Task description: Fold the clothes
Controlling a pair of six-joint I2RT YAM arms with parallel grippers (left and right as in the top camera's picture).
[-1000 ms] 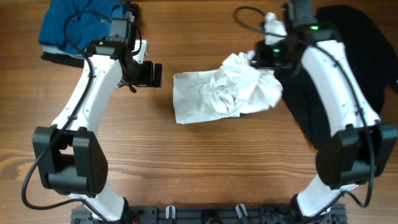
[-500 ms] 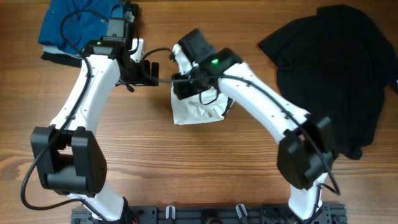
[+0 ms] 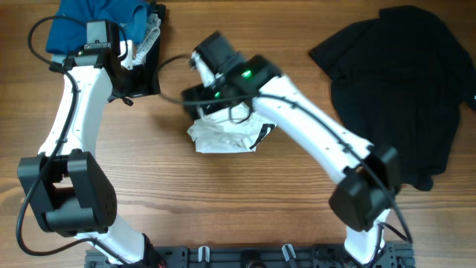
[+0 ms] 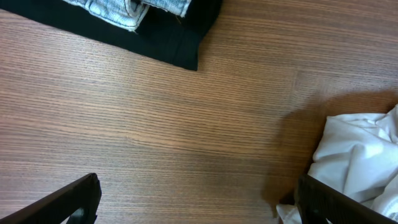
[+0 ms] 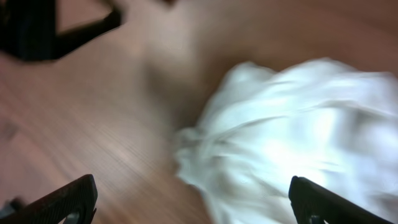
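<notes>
Left gripper (image 4: 198, 202): spread, empty, drawn back left of the white shirt (image 3: 223, 138) toward the folded pile (image 3: 89, 18).
White shirt: bunched mid-counter (image 3: 223, 201), shifted slightly left.
Right gripper (image 5: 189, 190): spread, over shirt's left edge.
Black garment (image 3: 401, 82): well right of shirt, unmoved.

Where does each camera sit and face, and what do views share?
Overhead: above table, facing down; left arm, right arm, white shirt, black garment.
Left wrist: on left arm, facing down at table, folded pile; left gripper open.
Right wrist: on right arm, blurred, down onto white shirt; right gripper open.
Shared: all show white shirt.
</notes>
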